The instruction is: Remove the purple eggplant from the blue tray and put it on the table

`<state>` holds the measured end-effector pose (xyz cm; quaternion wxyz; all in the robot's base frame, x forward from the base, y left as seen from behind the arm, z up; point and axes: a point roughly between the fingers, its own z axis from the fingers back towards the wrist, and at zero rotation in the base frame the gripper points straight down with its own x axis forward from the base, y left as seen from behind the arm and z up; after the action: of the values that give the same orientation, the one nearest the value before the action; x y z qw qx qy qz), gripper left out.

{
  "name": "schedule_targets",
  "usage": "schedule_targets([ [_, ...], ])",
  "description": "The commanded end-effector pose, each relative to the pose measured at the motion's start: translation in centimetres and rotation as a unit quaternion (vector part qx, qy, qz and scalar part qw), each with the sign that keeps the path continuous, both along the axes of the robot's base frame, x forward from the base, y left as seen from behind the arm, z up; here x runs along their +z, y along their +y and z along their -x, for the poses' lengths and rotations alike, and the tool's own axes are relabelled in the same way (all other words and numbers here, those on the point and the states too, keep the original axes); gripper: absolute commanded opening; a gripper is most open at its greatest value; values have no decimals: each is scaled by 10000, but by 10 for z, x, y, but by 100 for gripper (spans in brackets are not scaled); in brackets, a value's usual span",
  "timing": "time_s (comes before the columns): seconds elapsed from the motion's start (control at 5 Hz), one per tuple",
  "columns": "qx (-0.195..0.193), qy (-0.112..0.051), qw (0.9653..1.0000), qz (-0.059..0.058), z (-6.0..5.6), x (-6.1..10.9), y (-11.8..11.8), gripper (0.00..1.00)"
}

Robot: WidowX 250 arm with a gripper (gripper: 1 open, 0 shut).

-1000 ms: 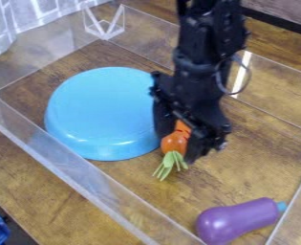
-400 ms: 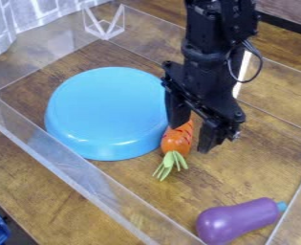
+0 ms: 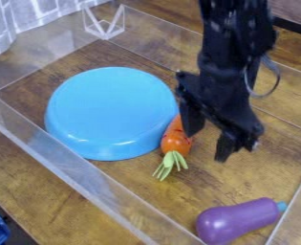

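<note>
The purple eggplant lies on the table near the front right corner, its teal stem tip pointing right, well away from the blue tray. The round light-blue tray sits left of centre with nothing on it. My gripper hangs over the table just right of the tray, fingers pointing down and spread apart with nothing between them. It stands above and behind the eggplant, about a hand's width from it.
An orange toy carrot with green leaves lies against the tray's right edge, just left of my gripper. Low clear acrylic walls edge the table at front and left. A clear bracket stands at the back.
My arm has shifted right and slightly forward, away from the carrot. The fingers have spread wider. Eggplant, carrot and tray have stayed put.
</note>
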<state>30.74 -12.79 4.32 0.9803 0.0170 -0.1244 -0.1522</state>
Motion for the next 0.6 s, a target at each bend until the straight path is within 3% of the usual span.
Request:
schedule_targets([
  [0.0,191,-321,9992,133,8,0,-29,100],
  [0.2,501,-414,9979,78,11,-16,-47,100],
  [0.4,889,-393,9952,133,11,-19,-55,100],
])
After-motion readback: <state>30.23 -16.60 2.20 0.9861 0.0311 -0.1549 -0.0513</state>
